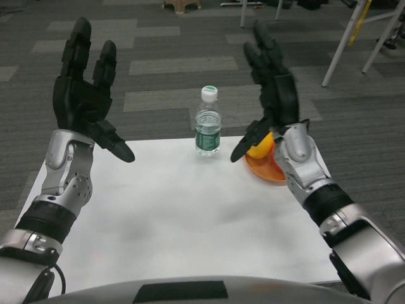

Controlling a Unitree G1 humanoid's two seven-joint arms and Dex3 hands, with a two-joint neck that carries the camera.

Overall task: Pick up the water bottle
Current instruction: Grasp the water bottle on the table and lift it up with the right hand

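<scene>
- The water bottle point(207, 122) is standing upright near the far edge of the white surface point(171, 215), between the 2 hands and touching neither.
- The left hand point(84, 92) is hovering wide, fingers spread, holding nothing.
- The right hand point(271, 85) is hovering wide too, partly hiding a yellow fruit point(261, 147) sitting on an orange plate point(266, 171).

Head-height view, downward over table point(190, 215)
</scene>
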